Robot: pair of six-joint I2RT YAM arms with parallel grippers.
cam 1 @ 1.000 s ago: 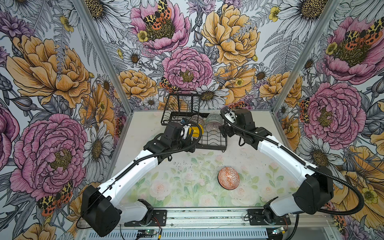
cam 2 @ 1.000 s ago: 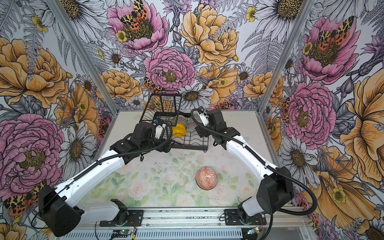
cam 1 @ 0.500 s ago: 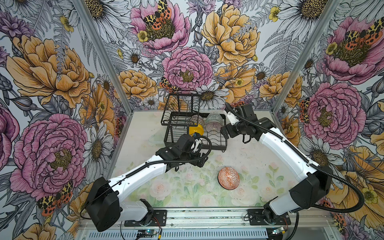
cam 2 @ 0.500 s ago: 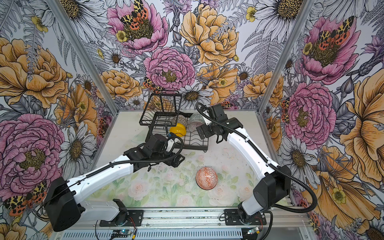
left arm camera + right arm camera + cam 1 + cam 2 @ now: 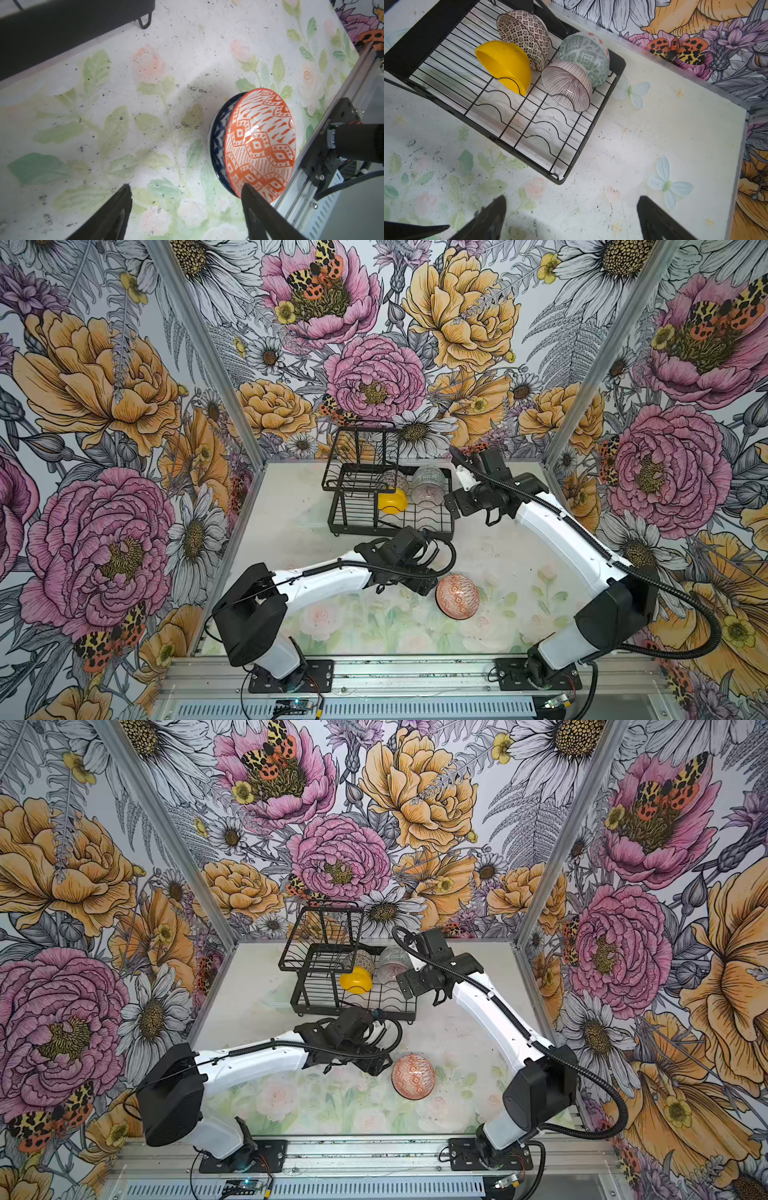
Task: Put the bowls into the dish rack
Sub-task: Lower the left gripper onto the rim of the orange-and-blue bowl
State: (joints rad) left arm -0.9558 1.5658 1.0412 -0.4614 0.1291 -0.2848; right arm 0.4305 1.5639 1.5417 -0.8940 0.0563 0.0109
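The orange-and-white geometric bowl [image 5: 457, 596] sits nested in a blue-and-white patterned bowl [image 5: 217, 135] on the pale floral table [image 5: 519, 547], apart from the black wire dish rack [image 5: 357, 529]. The left arm's jaws stand apart just beside this stack with nothing between them; one black fingertip [image 5: 251, 195] overlaps the orange rim in the wrist view, and whether it touches is unclear. In the rack's base tray a plain yellow bowl [image 5: 504, 64] leans on a dark-patterned white bowl [image 5: 525, 35] and a pink radial-lined bowl [image 5: 566, 85] on a pale green patterned bowl [image 5: 585, 54], while the right arm's jaws are spread wide over bare table, holding nothing.
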